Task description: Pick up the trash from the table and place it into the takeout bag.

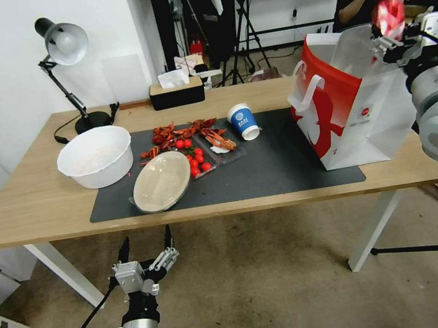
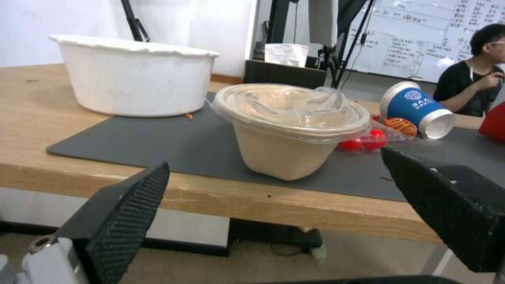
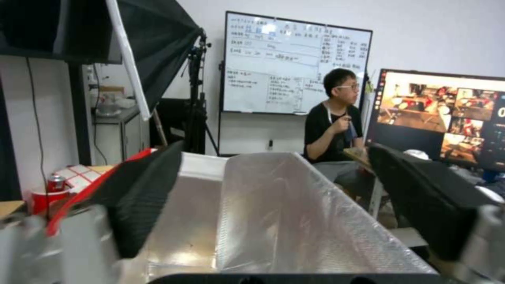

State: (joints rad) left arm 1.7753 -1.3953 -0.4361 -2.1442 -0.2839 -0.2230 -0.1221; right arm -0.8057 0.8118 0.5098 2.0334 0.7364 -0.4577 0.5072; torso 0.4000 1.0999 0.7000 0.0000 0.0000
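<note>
Left pincer [image 1: 146,249] gaping open, parked low in front of the counter [image 1: 40,199], beige lidded bowl [image 1: 161,181] just ahead and above, near the edge. Blue-and-white paper cup [image 1: 243,121] tipped further back. Right pincer [image 3: 274,205] spread open over the takeout bag [image 1: 350,108], empty.

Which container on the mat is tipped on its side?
The blue-and-white paper cup, base facing the table edge. The white bowl and lidded beige bowl sit upright.
</note>
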